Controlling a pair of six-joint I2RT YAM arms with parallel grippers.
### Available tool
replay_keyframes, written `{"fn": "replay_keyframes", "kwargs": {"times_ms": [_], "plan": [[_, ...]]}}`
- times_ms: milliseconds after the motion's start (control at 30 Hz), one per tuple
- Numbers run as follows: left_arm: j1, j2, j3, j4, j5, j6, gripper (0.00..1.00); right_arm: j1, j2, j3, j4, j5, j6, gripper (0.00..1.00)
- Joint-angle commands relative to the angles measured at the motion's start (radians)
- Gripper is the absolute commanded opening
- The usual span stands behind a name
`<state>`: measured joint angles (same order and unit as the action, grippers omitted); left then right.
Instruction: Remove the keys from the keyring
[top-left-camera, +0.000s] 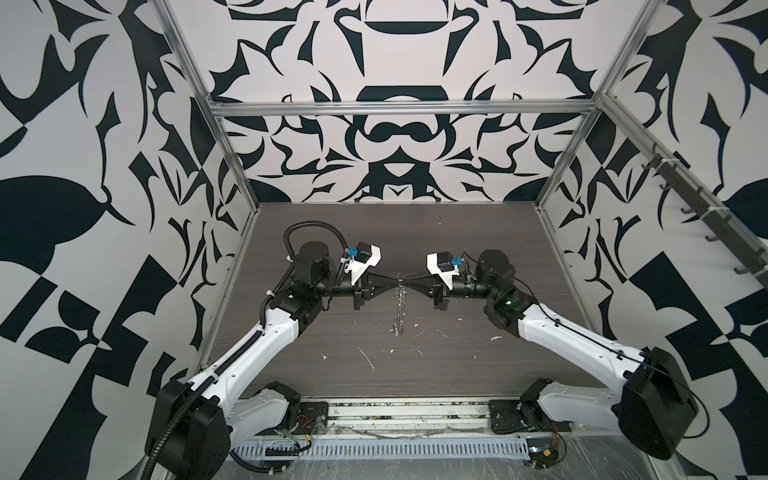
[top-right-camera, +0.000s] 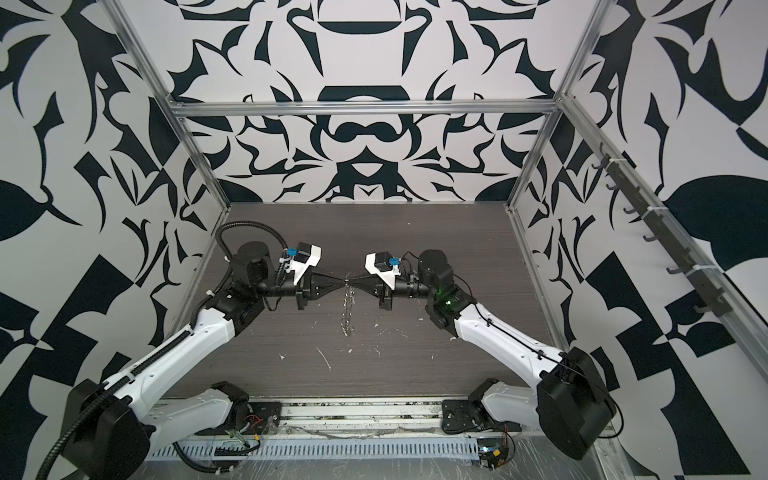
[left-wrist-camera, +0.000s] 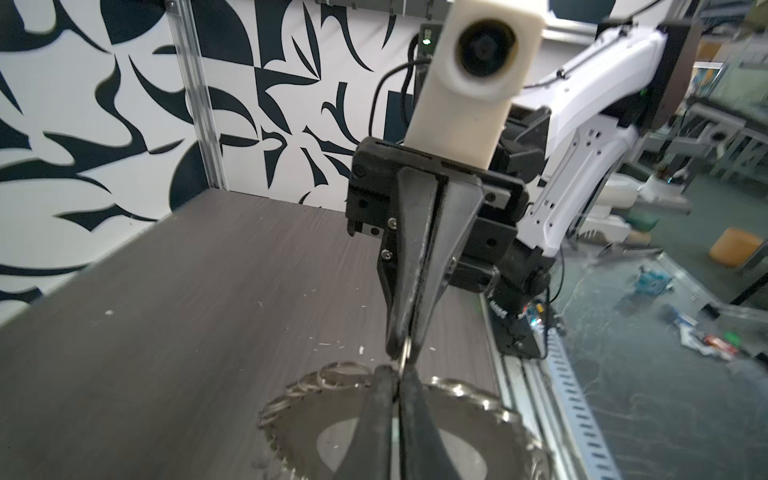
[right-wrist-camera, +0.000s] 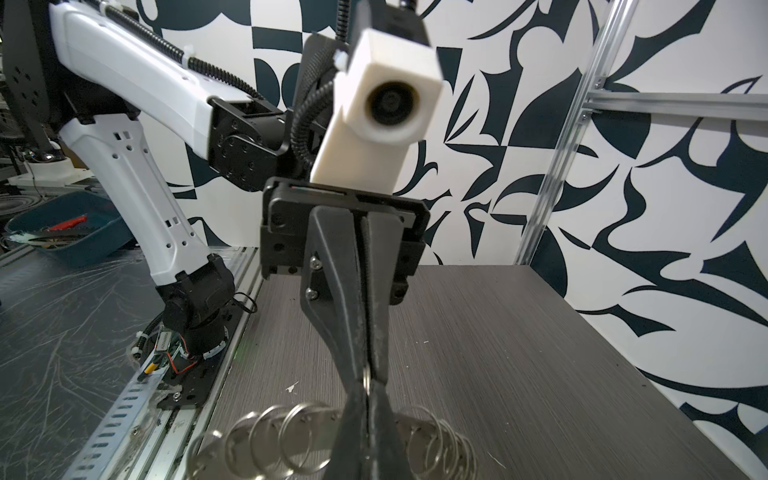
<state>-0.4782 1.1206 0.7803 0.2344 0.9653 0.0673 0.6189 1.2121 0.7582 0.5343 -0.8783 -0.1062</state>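
Outstretched left hand faces right hand, both pinching keyring.

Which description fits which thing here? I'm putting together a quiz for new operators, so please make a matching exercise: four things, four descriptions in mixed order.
Things:
A. keyring
B. left gripper
C. table
D. back wall

Descriptions:
1. black-and-white pattern
2. shut, tip to tip with the right gripper
3. dark wood grain with white flecks
4. held on edge, rim fringed with silver rings

Pairs: A-4, B-2, C-3, D-1
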Motion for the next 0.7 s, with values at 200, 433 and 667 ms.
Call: {"fn": "replay_keyframes", "kwargs": {"times_ms": [200,433,667], "plan": [[-0.008,-0.015,0.107,-0.229,-0.078,0.137,0.0,0.002,-0.069,0.006,-0.076,0.034,-0.053,0.12],[-0.035,0.027,0.284,-0.676,-0.212,0.362,0.0,0.002,-0.115,0.038,-0.264,0.055,-0.14,0.24],[-0.078,0.045,0.336,-0.803,-0.311,0.466,0.0,0.002,-0.097,0.074,-0.307,0.048,-0.153,0.26]]}}
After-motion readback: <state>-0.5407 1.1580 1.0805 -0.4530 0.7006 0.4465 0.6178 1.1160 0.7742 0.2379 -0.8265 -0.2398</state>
